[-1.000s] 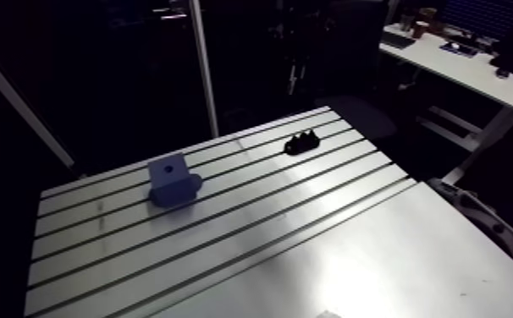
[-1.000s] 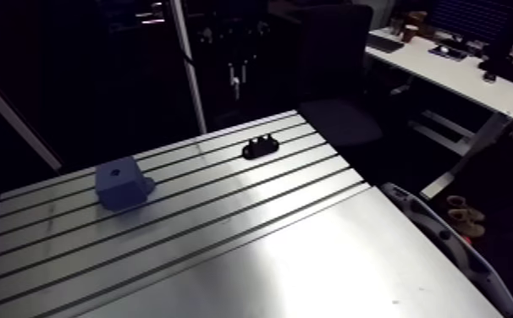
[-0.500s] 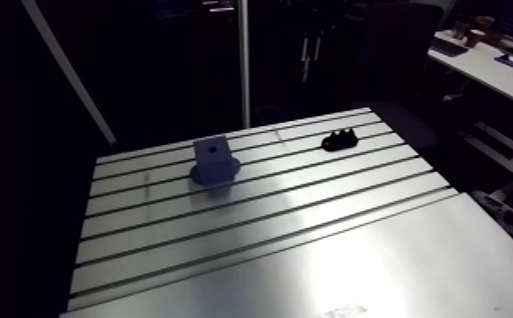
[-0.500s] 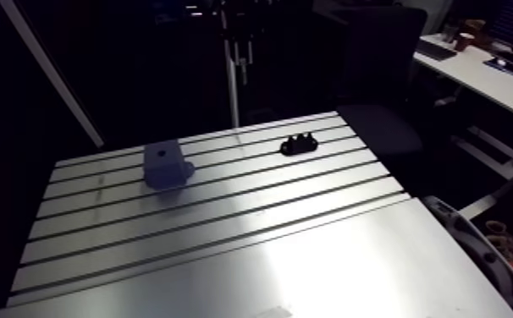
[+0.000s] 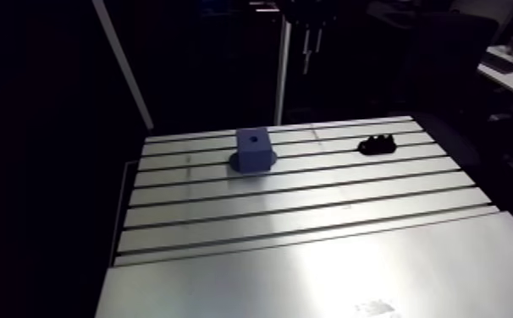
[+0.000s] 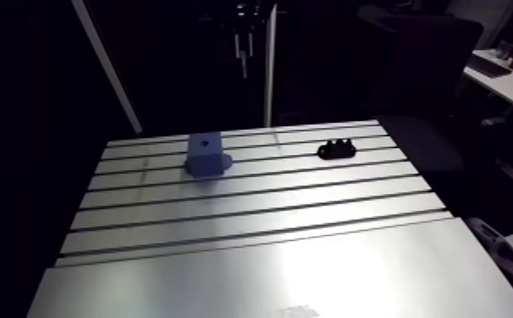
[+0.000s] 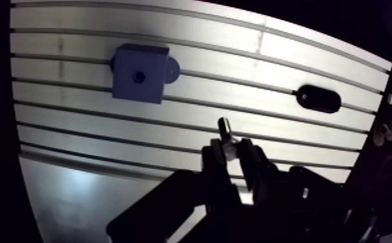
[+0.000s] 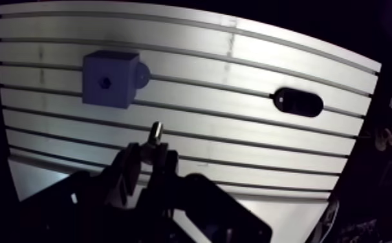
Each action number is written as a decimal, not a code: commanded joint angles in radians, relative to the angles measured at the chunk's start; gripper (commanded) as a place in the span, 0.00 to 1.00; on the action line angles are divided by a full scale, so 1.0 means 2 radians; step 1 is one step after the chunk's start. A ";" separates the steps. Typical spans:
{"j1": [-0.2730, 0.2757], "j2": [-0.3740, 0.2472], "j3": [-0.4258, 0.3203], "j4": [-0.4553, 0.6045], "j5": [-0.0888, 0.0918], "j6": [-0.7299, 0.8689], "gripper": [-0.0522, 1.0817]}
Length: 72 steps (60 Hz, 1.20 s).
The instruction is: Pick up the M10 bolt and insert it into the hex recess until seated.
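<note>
**Bolt held in gripper, away from blue block**

The bolt (image 7: 224, 128) sits clamped between the two fingers of the gripper (image 7: 234, 152), one end sticking out beyond the fingertips. In the wrist view it hangs over the slotted table (image 7: 76, 126), well apart from the blue block (image 7: 139, 73). The block stands on the table with a small dark hole (image 7: 138, 76) in its upper face and a rounded foot showing at one side. Well beyond that side of the block, a small black part (image 7: 319, 98) lies on the table.
</note>
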 commanded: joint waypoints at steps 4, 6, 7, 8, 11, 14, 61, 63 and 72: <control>0.052 0.019 -0.030 -0.002 0.002 -0.114 0.92; 0.055 0.020 -0.030 -0.002 0.002 -0.116 0.92; 0.055 0.020 -0.030 -0.002 0.002 -0.116 0.92; 0.059 0.022 -0.031 -0.002 0.001 -0.116 0.92; 0.061 0.026 -0.035 -0.002 0.001 -0.116 0.92; 0.061 0.028 -0.036 -0.002 0.002 -0.115 0.92; 0.072 0.034 0.001 -0.026 -0.001 -0.117 0.97; 0.072 0.035 0.004 -0.029 -0.001 -0.117 0.97; 0.072 0.039 0.018 -0.033 -0.002 -0.117 0.98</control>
